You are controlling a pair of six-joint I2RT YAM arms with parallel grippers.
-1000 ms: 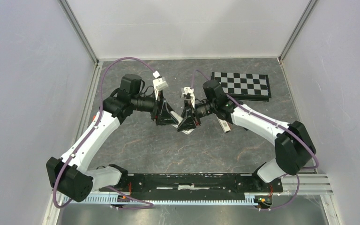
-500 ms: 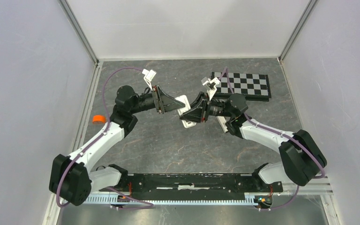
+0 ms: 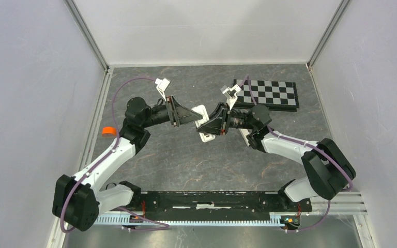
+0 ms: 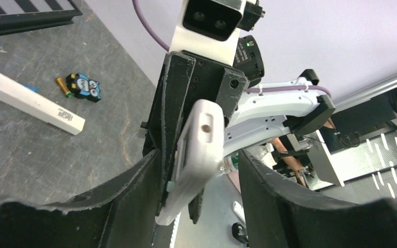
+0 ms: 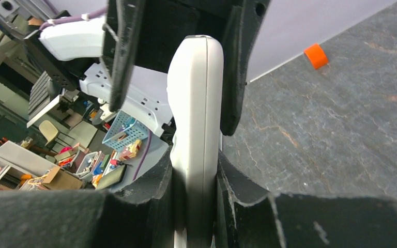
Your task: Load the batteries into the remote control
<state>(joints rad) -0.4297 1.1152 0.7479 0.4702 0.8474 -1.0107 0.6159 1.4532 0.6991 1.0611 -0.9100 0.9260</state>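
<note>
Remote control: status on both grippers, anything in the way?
Right gripper shut on remote control, held mid-air. Left gripper open, straddling its other end. Nothing seen between them.

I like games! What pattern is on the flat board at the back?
Black-and-white squares on the board, clearest from the top camera.

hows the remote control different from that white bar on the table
The remote control is held up in the right gripper; the white bar lies flat on the table, untouched. The remote control is broader with rounded corners; the white bar is slimmer and square-edged. Both are white.
</note>
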